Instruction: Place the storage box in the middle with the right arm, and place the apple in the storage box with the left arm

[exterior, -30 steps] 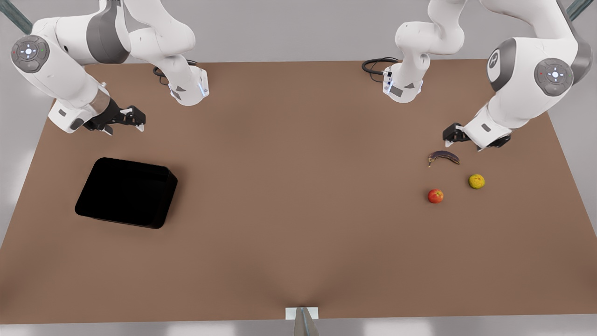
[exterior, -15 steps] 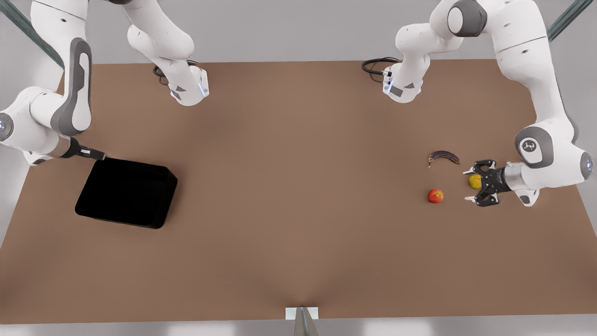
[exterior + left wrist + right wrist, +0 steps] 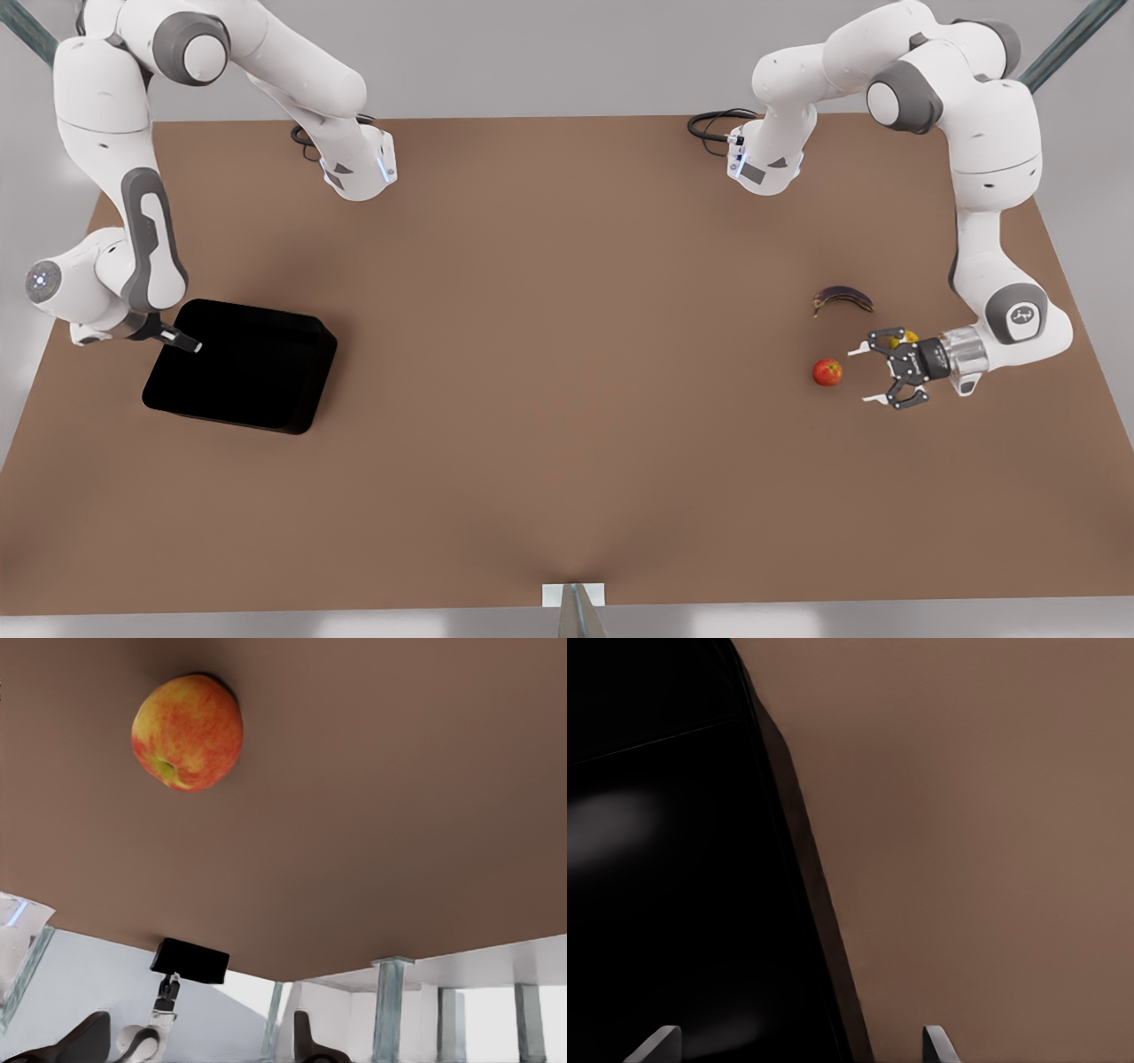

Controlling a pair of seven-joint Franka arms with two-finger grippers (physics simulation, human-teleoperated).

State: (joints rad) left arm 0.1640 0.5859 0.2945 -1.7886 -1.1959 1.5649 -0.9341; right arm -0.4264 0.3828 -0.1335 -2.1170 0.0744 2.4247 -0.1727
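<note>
1. Two arms over the brown table (image 3: 567, 425). Right gripper (image 3: 182, 341) sits at the storage box's edge on the front view's left; in its wrist view the fingertips (image 3: 656, 1045) stand spread, one over the box, one over the table.
2. Storage box (image 3: 239, 368), glossy black, rests on the table at the front view's left, well apart from the fruit.
3. Apple (image 3: 827, 372) lies on the table at the front view's right, below the dark banana (image 3: 842, 299).
4. Left gripper (image 3: 866, 374), jaws wide apart, low, just beside the apple, not touching it. Yellow-green fruit (image 3: 904, 337) partly hidden behind it.
</note>
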